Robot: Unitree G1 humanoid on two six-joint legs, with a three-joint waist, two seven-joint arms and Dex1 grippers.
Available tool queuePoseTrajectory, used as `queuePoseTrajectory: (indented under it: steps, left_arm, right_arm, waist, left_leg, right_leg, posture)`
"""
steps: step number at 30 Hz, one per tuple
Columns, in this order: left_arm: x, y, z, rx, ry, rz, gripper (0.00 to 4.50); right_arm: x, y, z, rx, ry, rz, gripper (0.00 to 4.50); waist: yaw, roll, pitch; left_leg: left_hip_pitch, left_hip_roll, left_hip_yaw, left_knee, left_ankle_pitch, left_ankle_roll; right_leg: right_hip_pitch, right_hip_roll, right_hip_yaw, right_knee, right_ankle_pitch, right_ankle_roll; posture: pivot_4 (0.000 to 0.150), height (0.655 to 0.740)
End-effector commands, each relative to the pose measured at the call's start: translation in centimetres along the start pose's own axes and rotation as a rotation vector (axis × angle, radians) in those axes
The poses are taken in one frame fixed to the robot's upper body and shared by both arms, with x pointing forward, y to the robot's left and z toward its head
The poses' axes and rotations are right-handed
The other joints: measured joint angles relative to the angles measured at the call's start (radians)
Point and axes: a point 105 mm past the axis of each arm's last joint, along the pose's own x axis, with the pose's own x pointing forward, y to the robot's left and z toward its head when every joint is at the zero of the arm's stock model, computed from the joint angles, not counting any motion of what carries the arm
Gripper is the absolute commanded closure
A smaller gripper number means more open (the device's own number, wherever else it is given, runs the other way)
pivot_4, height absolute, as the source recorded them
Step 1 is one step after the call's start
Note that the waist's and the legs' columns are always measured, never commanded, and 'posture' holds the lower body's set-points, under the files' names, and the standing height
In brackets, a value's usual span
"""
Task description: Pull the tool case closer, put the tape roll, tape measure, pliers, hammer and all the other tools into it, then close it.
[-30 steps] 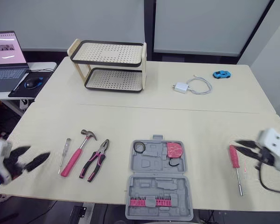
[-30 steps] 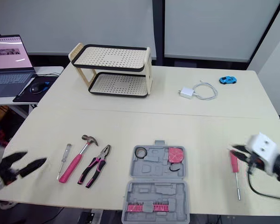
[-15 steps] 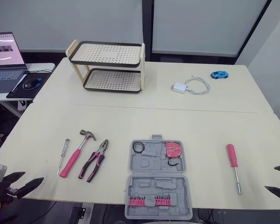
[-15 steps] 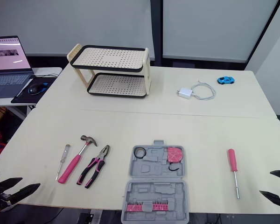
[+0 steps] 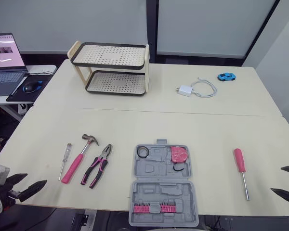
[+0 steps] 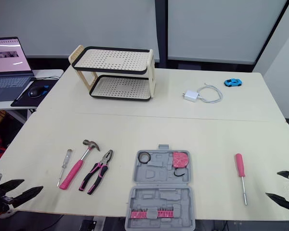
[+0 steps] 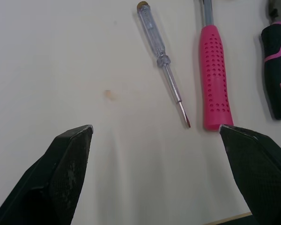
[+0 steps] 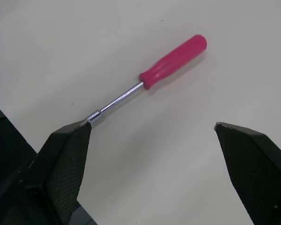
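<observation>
The left tool hangs released, fingers spread wide, off the worktop's near left corner; the right tool, equally spread, sits at the near right edge, partly cut off; the tool case lies open at the middle of the near edge; hammer, pliers and a slim screwdriver lie left of it, a pink screwdriver right, with bare worktop between; the case's contents are hard to make out.
</observation>
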Motion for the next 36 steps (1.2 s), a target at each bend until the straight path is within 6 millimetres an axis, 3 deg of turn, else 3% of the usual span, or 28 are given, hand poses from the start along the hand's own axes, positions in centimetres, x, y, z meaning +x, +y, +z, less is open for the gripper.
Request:
queuePoseTrajectory:
  steps: [1, 10, 15, 22, 25, 32, 36]
  left_arm:
    - [-0.1, -0.9, 1.8, 0.035, -0.073, -0.002, 0.0]
    - [-0.2, -4.7, 2.1, 0.039, -0.109, -0.061, 0.0]
    - [-0.1, -7.3, 1.9, 0.027, -0.117, -0.108, 0.0]
    - [1.3, -11.0, 2.9, -0.006, -0.182, -0.156, 0.0]
    - [2.3, -12.4, 3.7, -0.019, -0.232, -0.146, 0.0]
    - [5.4, -14.2, 4.1, -0.07, -0.282, -0.087, 0.0]
    - [7.2, -13.6, 3.9, -0.071, -0.244, -0.028, 0.0]
  right_arm:
    - [0.8, -0.3, 3.7, -0.115, -0.086, 0.021, 0.02]
    - [3.5, 2.6, 12.4, -0.308, -0.302, 0.235, 0.02]
    - [4.5, 5.7, 16.8, -0.41, -0.41, 0.415, 0.02]
    - [4.8, 9.0, 21.1, -0.432, -0.552, 0.594, 0.02]
    - [4.9, 9.8, 22.0, -0.415, -0.58, 0.637, 0.02]
    - [5.4, 9.8, 21.5, -0.402, -0.562, 0.626, 0.02]
    - [5.5, 9.9, 21.0, -0.402, -0.543, 0.622, 0.02]
  waist:
    - [-0.002, 0.0, 0.0]
    - [-0.005, 0.0, 0.0]
    - [-0.003, 0.0, 0.001]
    - [0.004, 0.0, 0.001]
    - [0.006, 0.0, 0.001]
    - [0.007, -0.001, 0.001]
    - [0.007, 0.001, 0.001]
  left_leg:
    - [0.0, 0.0, 0.0, 0.0, 0.0, 0.0]
    - [-0.001, 0.0, 0.0, 0.001, 0.0, 0.0]
    - [0.0, 0.0, -0.001, 0.001, 0.0, 0.0]
    - [-0.001, 0.0, -0.001, 0.001, 0.0, 0.0]
    - [-0.002, 0.0, -0.001, 0.001, 0.0, 0.0]
    - [-0.002, 0.0, -0.002, 0.001, 0.0, 0.0]
    - [-0.002, 0.0, -0.002, 0.002, 0.0, 0.0]
  right_leg:
    - [0.0, 0.0, 0.0, 0.0, 0.0, 0.0]
    - [0.0, 0.0, 0.0, 0.0, 0.003, -0.003]
    - [0.0, 0.0, 0.0, 0.0, 0.004, -0.002]
    - [0.0, 0.0, -0.001, 0.0, 0.004, -0.003]
    - [0.0, 0.0, -0.001, -0.001, 0.004, -0.003]
    - [0.0, 0.0, -0.001, 0.0, 0.004, -0.003]
    - [0.0, 0.0, -0.001, 0.0, 0.004, -0.003]
  posture:
    - [0.15, 0.735]
    - [0.15, 0.735]
    - [0.15, 0.735]
    - [0.15, 0.735]
    - [0.15, 0.735]
    - [0.15, 0.735]
    - [0.15, 0.735]
